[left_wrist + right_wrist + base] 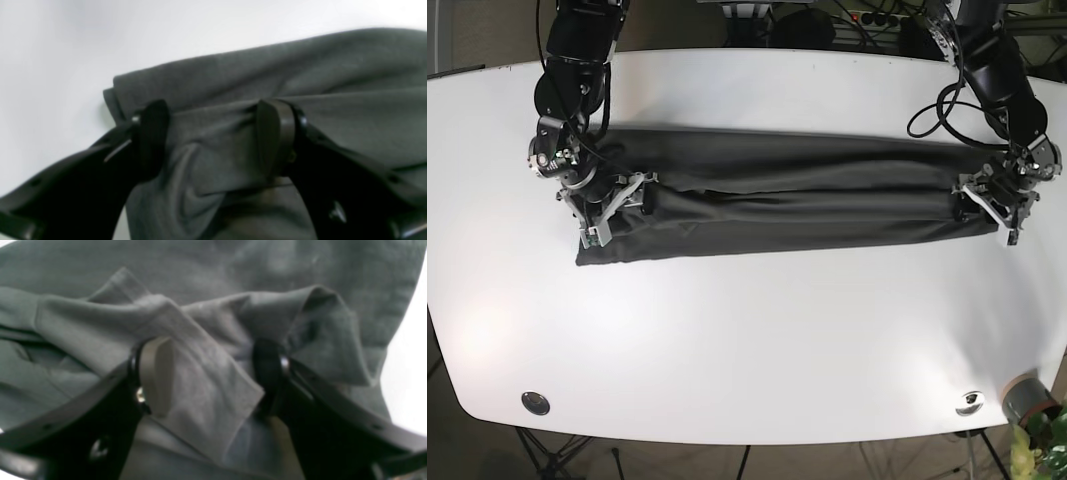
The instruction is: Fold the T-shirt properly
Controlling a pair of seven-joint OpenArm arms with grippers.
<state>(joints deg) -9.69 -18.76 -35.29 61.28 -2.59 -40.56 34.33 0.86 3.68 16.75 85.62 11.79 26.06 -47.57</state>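
the dark grey t-shirt (777,195) lay folded into a long band across the white worktop (747,340). at its end on the base view's right, the left gripper (213,140) had its fingers (275,133) spread, a ridge of cloth bunched between them. at the other end, the right gripper (208,373) also stood spread, fingers (156,373) either side of a folded flap, pressing into the fabric without pinching it.
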